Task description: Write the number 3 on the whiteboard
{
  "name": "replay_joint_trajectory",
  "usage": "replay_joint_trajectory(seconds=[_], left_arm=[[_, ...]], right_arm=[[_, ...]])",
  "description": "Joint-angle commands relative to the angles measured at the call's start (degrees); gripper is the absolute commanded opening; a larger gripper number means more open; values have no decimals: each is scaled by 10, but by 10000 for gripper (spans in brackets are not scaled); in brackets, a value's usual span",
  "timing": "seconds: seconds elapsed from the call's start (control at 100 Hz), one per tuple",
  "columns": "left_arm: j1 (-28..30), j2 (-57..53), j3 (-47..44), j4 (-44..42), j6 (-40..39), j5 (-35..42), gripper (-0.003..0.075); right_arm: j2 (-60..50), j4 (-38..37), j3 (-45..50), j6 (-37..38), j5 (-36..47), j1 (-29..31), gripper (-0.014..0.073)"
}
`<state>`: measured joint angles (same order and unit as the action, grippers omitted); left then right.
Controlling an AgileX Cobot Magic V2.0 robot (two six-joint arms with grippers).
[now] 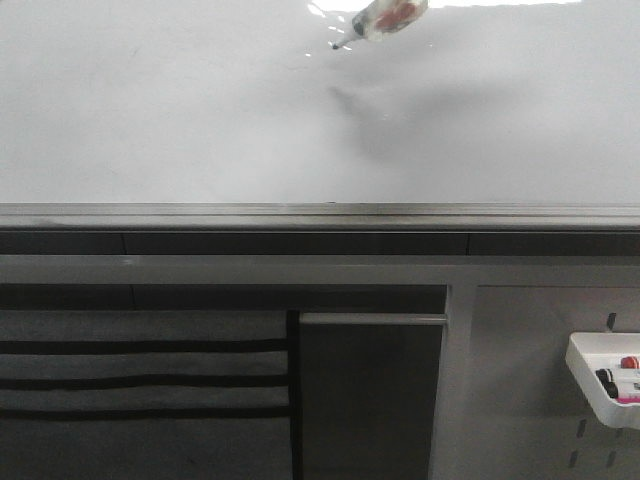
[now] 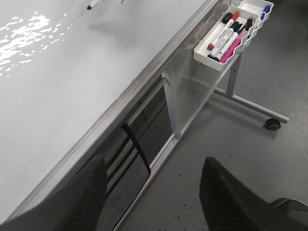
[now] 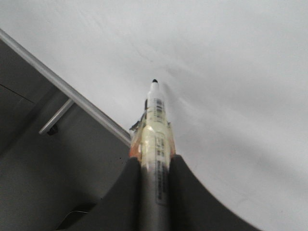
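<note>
The whiteboard [image 1: 180, 110] fills the upper front view, glossy white with a grey bottom rail [image 1: 320, 213]. It shows no drawn number 3. My right gripper [image 3: 155, 166] is shut on a black-tipped marker [image 3: 155, 125]. The marker's tip [image 3: 154, 81] points at the board, close to its surface; I cannot tell if it touches. The marker also shows at the top of the front view [image 1: 385, 20] and at the upper edge of the left wrist view [image 2: 94, 5]. My left gripper [image 2: 154, 185] is open and empty, below the board's rail, over the floor.
A white tray [image 1: 605, 378] with several markers hangs on the grey pegboard panel at the lower right; it also shows in the left wrist view [image 2: 233, 31]. The board's stand has a wheeled leg [image 2: 272, 124] on the grey floor.
</note>
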<state>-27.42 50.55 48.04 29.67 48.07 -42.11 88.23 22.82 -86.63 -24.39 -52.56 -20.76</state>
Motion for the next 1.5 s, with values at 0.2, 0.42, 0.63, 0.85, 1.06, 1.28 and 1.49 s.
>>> replay_joint_trajectory(seconds=[0.2, 0.42, 0.63, 0.85, 1.06, 1.28, 1.49], left_arm=[[3, -5, 15, 23, -5, 32, 386], [3, -5, 15, 23, -5, 33, 386], [3, -5, 15, 23, -5, 36, 386], [3, -5, 15, 23, -5, 36, 386], [3, -5, 15, 23, -5, 36, 386], [3, -5, 15, 23, -5, 36, 386], [3, -5, 15, 23, -5, 36, 386]], right_arm=[[-2, -63, -32, 45, 54, 18, -28], [-5, -59, 4, 44, 14, 10, -28], [21, -60, 5, 45, 76, -20, -28], [-18, -78, 34, 50, -4, 14, -28], [3, -45, 78, 45, 113, -35, -28], [4, -5, 25, -9, 27, -57, -28], [-149, 160, 204, -221, 65, -114, -27]])
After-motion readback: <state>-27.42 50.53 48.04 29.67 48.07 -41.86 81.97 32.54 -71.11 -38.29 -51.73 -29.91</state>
